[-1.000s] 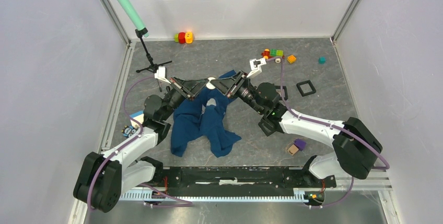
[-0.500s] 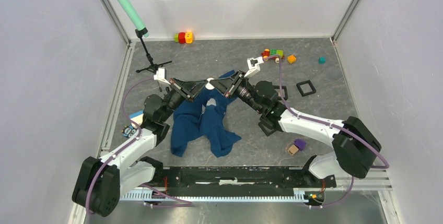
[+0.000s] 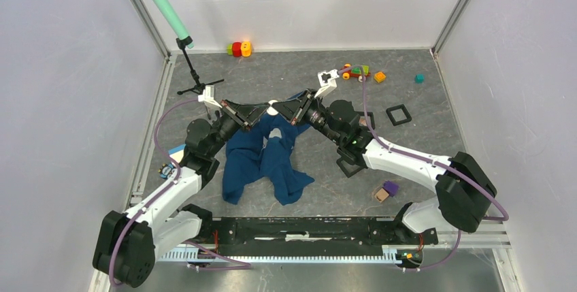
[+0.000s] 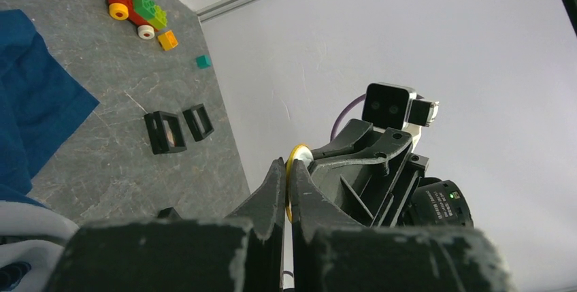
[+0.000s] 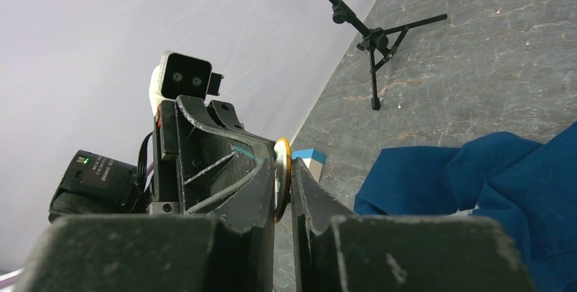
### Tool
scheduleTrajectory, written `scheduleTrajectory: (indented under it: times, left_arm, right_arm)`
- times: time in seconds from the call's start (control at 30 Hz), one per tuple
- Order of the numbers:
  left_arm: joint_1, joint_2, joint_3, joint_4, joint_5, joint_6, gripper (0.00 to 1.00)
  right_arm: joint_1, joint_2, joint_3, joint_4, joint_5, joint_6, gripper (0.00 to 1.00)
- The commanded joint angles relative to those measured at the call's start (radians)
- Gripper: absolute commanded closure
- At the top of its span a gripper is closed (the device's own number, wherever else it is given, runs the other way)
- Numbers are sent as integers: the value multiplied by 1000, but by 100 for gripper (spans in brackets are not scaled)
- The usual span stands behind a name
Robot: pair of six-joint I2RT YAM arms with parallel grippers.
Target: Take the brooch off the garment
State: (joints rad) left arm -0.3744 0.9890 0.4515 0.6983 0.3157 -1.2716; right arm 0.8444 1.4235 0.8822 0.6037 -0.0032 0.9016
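Note:
The brooch (image 3: 272, 107), a round white disc with a gold rim, is held in the air between both grippers, above the top of the garment. My left gripper (image 3: 266, 109) is shut on its edge; the left wrist view shows the gold rim (image 4: 294, 163) pinched between the left gripper's (image 4: 286, 169) fingers. My right gripper (image 3: 279, 108) grips it from the opposite side; the right wrist view shows the brooch (image 5: 282, 176) between the right gripper's (image 5: 286, 169) fingers. The garment (image 3: 262, 159), a dark blue T-shirt, lies crumpled on the table below; it also shows in both wrist views (image 4: 34, 101) (image 5: 476, 176).
A black microphone tripod (image 3: 197, 82) with a green microphone (image 3: 160, 3) stands at back left. A toy brick car (image 3: 354, 71), orange block (image 3: 380, 77), teal cube (image 3: 420, 78) and black square frame (image 3: 398, 114) lie at back right. A purple block (image 3: 389, 187) is near right.
Both arms have shifted slightly toward the back of the table, keeping their fingertips together on the brooch. The garment has not visibly moved.

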Motion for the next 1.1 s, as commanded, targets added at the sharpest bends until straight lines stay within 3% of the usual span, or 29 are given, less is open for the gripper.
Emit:
scheduleTrajectory:
  times: [0.0,1.07]
  left_arm:
    - [-12,-25,56,-17,55,42,98]
    - [-14,-34,78,-54,109,-21,98]
  right_arm:
    - [7,5,23,-32,-24,-68,86]
    - [15,46,-20,28,112,-162,81]
